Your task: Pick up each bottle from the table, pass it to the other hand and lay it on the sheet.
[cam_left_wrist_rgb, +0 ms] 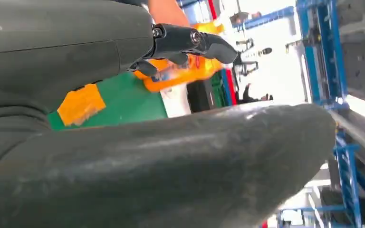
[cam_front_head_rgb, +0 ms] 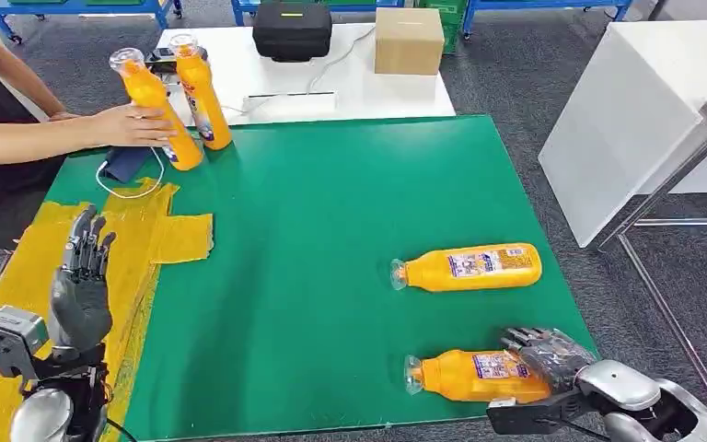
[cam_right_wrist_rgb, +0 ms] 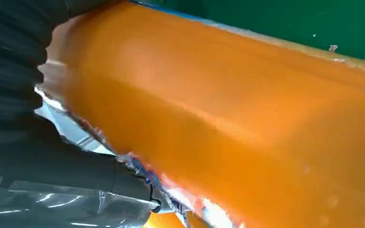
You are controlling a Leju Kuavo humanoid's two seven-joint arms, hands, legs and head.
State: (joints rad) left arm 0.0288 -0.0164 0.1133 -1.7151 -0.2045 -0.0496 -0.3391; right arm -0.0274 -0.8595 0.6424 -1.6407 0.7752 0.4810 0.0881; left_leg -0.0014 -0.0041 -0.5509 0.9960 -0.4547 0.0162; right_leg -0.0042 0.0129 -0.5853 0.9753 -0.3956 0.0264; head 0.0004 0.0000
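head view: right hand point(cam_front_head_rgb: 545, 357) holds its open fingers over the near bottle point(cam_front_head_rgb: 474, 376) lying on the green mat point(cam_front_head_rgb: 331, 230). left hand point(cam_front_head_rgb: 83, 276) hovers over the yellow sheet point(cam_front_head_rgb: 161, 235), fingers spread, holding nothing.

Left hand point(cam_front_head_rgb: 81, 295) raised, fingers apart; right hand point(cam_front_head_rgb: 552, 359) open.

The middle of the green mat point(cam_front_head_rgb: 313, 239) lies bare, an open lane between the robot's two hands. On its right side a lying orange bottle point(cam_front_head_rgb: 468, 267) bars the way just beyond the near bottle point(cam_front_head_rgb: 474, 376), at whose base the right hand point(cam_front_head_rgb: 545, 357) is open. At the far left corner a person's hand point(cam_front_head_rgb: 133, 124) holds one of two upright bottles point(cam_front_head_rgb: 179, 101), with a blue device and white cable point(cam_front_head_rgb: 124, 170) beside them. The left hand point(cam_front_head_rgb: 81, 285) hovers fingers apart over the yellow sheet point(cam_front_head_rgb: 170, 235).
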